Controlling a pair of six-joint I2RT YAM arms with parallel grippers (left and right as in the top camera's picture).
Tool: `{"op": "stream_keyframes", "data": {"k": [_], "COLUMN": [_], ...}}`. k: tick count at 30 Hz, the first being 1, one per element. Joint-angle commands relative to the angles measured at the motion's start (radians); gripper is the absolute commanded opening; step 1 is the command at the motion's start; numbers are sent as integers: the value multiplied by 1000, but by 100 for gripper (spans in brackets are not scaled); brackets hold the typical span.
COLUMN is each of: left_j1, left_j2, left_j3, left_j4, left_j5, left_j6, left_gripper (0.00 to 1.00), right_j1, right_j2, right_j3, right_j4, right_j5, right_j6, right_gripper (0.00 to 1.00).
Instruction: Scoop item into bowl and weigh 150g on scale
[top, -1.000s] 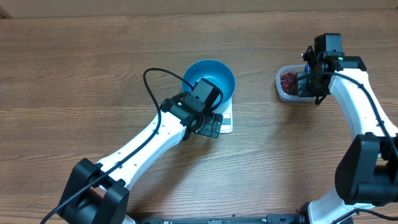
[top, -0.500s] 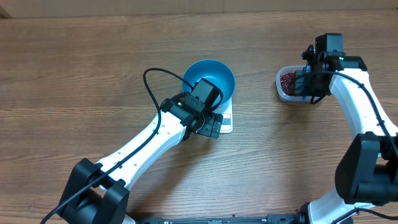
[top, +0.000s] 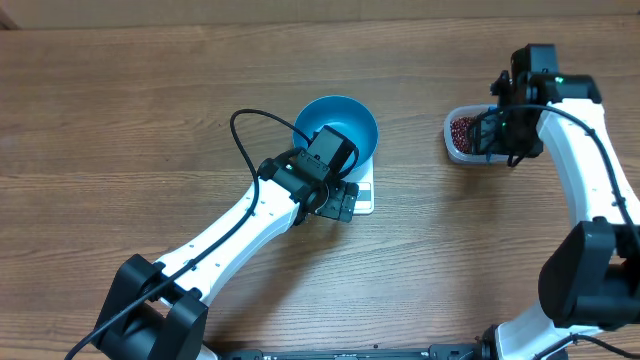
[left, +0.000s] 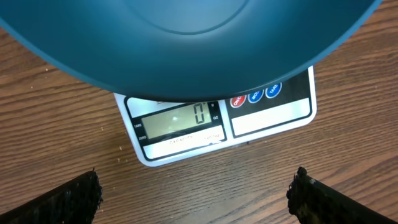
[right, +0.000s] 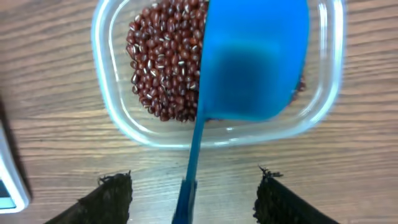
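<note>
Beans (right: 165, 68) lie heaped in the clear tub (right: 107, 118), upper right of the overhead frame. None shows in the blue bowl (top: 352, 115) at centre, which sits on the scale (left: 268, 117) so its contents get weighed, display reading zero. The blue scoop (right: 255, 62) rests on the beans, handle running down between the fingers of the right gripper (right: 193, 179), which stand apart, clear of it. The left gripper (left: 194, 180) hangs spread wide before the scale, probably so its camera reads the display.

Blue bowl (top: 352, 117), white scale (left: 270, 118), red-brown beans (right: 165, 62)
</note>
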Motion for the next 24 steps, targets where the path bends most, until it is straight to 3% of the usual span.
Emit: {"op": "stream_keyframes", "data": {"k": [1,7,11,18,24], "left_j1": [5,5,5,5,5], "left_j2": [4,4,4,4,4], "left_j3": [-5,-5,-5,-5,-5], "left_j4": [2,2,2,2,2], "left_j5": [-12,-12,-12,-12,-12], "left_j6": [-3,-3,-3,-3,-3], "left_gripper": [100,100,99,99,100], "right_j1": [3,3,3,4,7], "right_j2": [-130,-314,-388,-411,-410], "right_j3": [50,10,-125,-398,-497], "right_j4": [-22,-28,82,362,475], "right_j5": [9,101,108,6,-9], "right_j6": [48,155,215,175,119], "right_gripper": [68,71,70,61,58]}}
